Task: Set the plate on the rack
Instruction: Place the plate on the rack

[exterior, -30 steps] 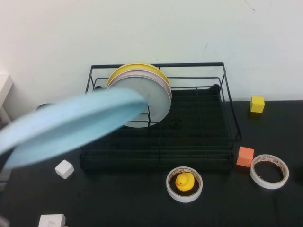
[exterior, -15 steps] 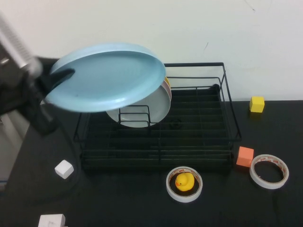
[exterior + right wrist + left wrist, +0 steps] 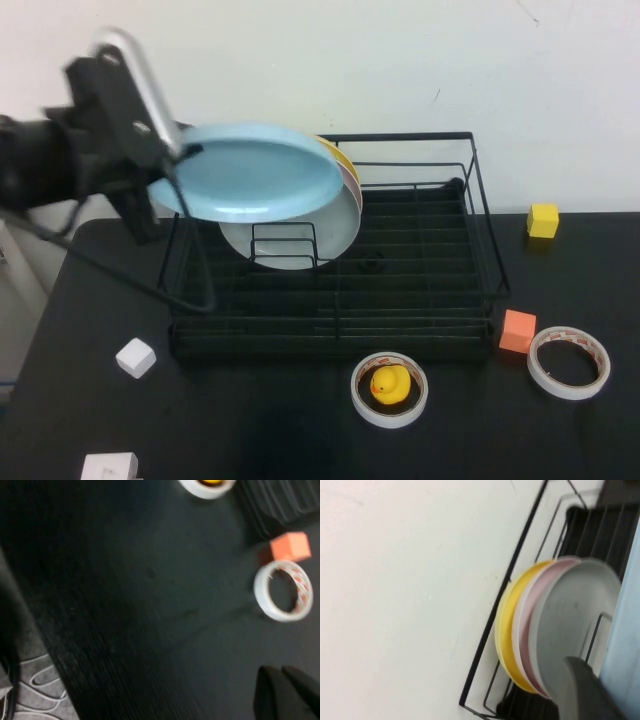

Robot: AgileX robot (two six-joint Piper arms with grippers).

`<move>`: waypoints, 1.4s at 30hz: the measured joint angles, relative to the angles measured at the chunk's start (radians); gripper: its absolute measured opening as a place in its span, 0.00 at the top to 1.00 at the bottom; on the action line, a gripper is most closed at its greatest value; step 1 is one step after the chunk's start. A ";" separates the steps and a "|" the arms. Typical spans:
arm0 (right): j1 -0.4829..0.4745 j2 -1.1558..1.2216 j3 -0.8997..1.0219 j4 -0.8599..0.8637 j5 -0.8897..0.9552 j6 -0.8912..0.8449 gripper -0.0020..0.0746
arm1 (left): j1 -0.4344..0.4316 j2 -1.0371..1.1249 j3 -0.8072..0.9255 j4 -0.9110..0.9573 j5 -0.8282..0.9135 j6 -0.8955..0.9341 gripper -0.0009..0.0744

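Observation:
My left gripper (image 3: 178, 156) is shut on the left rim of the light blue plate (image 3: 255, 172). It holds the plate tilted, nearly flat, in the air over the back left of the black wire rack (image 3: 482, 215), just in front of the standing plates. In the left wrist view one dark finger (image 3: 580, 685) presses the blue plate (image 3: 627, 640) at the picture's edge. My right gripper (image 3: 286, 687) is shut and empty, high over the black table, and is out of the high view.
Yellow (image 3: 338, 155), pink (image 3: 350, 180) and grey-white (image 3: 300, 235) plates stand in the rack's back left slots. In front of the rack a tape roll holds a yellow duck (image 3: 390, 385). An orange block (image 3: 517, 331), a second tape roll (image 3: 568, 362) and a yellow block (image 3: 543, 220) lie to the right. White blocks (image 3: 135, 357) lie front left.
My left arm has swung the blue plate away from the camera and to the right, from over the table's left side to above the rack's back left, close to the standing plates.

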 joint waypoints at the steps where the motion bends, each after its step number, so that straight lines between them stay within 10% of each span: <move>1: 0.000 0.000 0.000 -0.017 0.000 0.027 0.97 | -0.014 0.020 -0.002 -0.005 -0.026 0.032 0.88; 24: 0.000 0.000 0.000 -0.143 -0.011 0.226 0.97 | -0.105 0.395 -0.160 -0.328 -0.217 0.285 0.87; 34: 0.000 0.000 0.000 -0.146 -0.013 0.229 0.97 | -0.105 0.395 -0.164 -0.391 -0.105 0.361 0.39; 42: 0.000 0.000 0.000 -0.146 -0.013 0.229 0.97 | -0.105 0.360 -0.164 -0.394 -0.121 0.326 0.52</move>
